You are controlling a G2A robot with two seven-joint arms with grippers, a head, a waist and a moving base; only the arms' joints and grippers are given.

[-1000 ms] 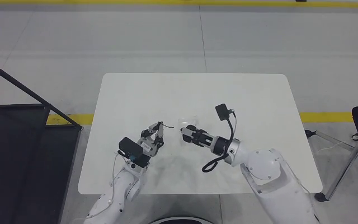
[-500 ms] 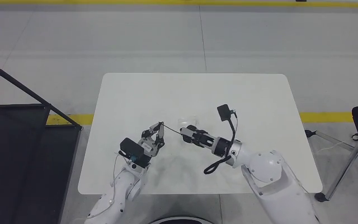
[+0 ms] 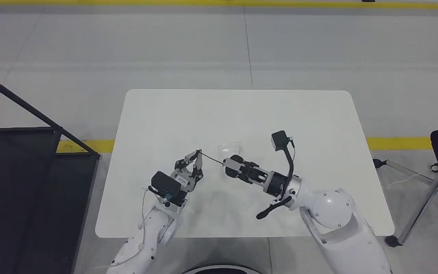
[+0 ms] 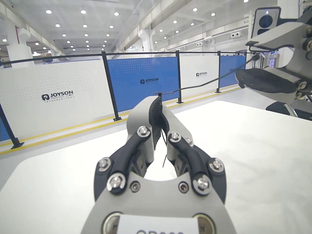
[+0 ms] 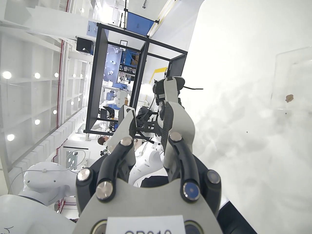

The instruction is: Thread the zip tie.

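A thin black zip tie (image 3: 209,157) stretches in the air between my two grippers, above the white table (image 3: 308,123). My left gripper (image 3: 194,159) is shut on one end of it. In the left wrist view the zip tie (image 4: 195,86) leaves the pinched fingertips of the left gripper (image 4: 158,107), and a short tail hangs down between the fingers. The strap's far end reaches into the gap of my right gripper (image 4: 253,59), whose jaws stand apart. My right gripper (image 5: 150,115) is open, with the left gripper (image 5: 168,86) just beyond its tips.
A small clear plastic tray (image 3: 231,146) lies flat on the table just behind the grippers; its edge (image 5: 292,74) also appears in the right wrist view. A black frame stands off the table's left side (image 3: 41,178).
The visible stretch of zip tie has lengthened from a short stub at the left gripper to a line reaching the right gripper. The right arm's elbow has swung toward the near edge.
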